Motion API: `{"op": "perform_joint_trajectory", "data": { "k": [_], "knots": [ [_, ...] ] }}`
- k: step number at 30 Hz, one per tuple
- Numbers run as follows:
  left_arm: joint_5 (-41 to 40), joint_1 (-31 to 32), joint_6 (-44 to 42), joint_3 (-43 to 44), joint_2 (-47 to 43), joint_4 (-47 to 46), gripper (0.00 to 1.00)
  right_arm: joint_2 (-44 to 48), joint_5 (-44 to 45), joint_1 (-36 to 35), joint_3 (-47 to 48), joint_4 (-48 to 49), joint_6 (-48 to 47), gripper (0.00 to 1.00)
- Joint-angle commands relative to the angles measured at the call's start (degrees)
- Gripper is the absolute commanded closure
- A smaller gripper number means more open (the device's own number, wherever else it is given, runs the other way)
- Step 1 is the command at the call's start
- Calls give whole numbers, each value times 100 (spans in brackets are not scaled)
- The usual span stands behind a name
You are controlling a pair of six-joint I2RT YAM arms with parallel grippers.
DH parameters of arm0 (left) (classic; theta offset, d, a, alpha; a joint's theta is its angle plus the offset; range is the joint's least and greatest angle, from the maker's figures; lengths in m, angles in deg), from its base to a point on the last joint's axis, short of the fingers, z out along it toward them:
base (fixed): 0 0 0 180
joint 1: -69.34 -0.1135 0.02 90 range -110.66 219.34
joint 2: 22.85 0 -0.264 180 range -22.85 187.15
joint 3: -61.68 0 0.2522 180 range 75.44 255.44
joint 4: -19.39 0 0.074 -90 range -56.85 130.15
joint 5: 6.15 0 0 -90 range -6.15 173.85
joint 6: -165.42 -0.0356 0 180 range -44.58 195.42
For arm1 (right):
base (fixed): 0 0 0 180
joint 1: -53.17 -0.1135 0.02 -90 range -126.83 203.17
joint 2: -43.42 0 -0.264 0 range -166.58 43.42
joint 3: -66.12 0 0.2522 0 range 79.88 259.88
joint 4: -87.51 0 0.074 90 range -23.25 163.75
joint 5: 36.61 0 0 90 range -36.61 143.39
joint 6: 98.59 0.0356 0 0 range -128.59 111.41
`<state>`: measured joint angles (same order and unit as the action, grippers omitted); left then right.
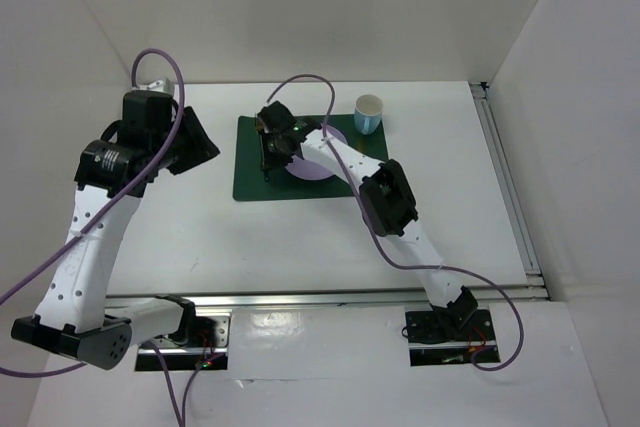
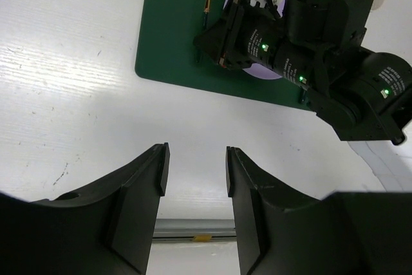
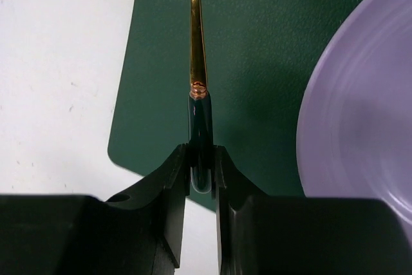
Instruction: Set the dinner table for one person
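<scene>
You have plain white wall panels (image 1: 330, 7) closing in the back and both sides. A metal rail (image 1: 510, 187) runs down the right side and a second rail (image 1: 330, 297) across the front. The light is even and soft.

Overhead view looking down, wrist views close, all sharing placemat (image 1: 250, 179)

On the dinner table (image 1: 450, 197), a placemat (image 1: 250, 182); on it, in the middle, a plate (image 1: 315, 169); left of the plate, a cutlery piece (image 3: 197, 43); by the mat's far right corner, a cup (image 1: 369, 114).
</scene>
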<state>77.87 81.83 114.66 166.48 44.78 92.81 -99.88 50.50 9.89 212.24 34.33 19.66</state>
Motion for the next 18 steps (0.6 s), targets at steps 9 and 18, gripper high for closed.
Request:
{"op": "perform_joint_trajectory", "data": {
  "k": [9,18],
  "knots": [
    [-70,-36,-22,-61,-84,-68,43,-356,-281,224,221,637,348,96],
    [-140,-36,-75,-8,-171,-59,44,-313,-466,224,151,830,409,59]
  ]
}}
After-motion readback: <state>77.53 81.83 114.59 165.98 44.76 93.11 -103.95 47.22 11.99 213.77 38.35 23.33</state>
